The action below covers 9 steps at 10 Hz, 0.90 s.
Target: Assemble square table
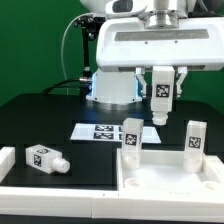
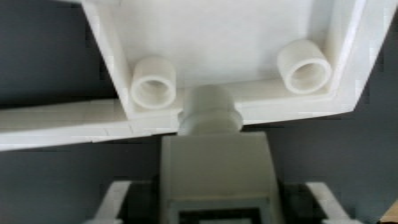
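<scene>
The square table top (image 1: 170, 182), a white tray with a raised rim, lies at the front on the exterior view's right. Two legs (image 1: 131, 136) (image 1: 195, 139) stand upright at its far edge, tags facing the camera. A third leg (image 1: 45, 158) lies on its side to the left. My gripper (image 1: 160, 98) is shut on a fourth leg (image 1: 160, 90) and holds it upright in the air above the front of the top, nearer the camera than the two standing legs. In the wrist view the held leg (image 2: 214, 150) points at the top's rim (image 2: 267, 108), between two round hollow-ended stubs (image 2: 157, 90) (image 2: 306, 68).
The marker board (image 1: 100, 132) lies flat on the black table behind the top. A long white border rail (image 1: 20, 190) runs along the front left. The robot's white base (image 1: 115, 88) stands at the back.
</scene>
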{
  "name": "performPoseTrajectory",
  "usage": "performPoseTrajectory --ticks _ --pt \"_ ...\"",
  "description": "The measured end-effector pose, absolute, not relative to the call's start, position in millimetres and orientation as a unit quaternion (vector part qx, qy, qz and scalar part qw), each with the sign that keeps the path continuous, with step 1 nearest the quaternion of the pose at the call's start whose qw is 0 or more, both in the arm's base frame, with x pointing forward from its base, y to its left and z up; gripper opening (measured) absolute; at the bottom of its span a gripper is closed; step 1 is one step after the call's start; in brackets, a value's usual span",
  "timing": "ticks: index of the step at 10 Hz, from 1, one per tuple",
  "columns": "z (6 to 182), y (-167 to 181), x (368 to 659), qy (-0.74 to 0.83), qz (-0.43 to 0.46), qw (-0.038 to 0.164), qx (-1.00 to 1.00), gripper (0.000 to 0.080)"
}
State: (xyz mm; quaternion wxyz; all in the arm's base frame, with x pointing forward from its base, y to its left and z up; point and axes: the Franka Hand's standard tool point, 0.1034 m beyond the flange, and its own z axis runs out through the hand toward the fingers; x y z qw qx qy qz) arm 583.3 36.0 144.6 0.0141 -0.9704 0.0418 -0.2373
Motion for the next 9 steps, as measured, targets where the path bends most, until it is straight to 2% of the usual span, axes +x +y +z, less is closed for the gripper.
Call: performPoseTrajectory --ticks 3,4,8,9 --pt "123.9 60.7 617.4 0.024 -0.260 0.016 -0.965 0.0282" --pt "116.0 76.1 615.9 0.033 -0.268 0.022 -0.963 0.0282" --pt "115.5 75.3 615.8 0.019 -0.266 0.017 -0.964 0.0282" --pt "110.8 84.4 614.8 0.012 -0.265 0.018 -0.964 0.0282"
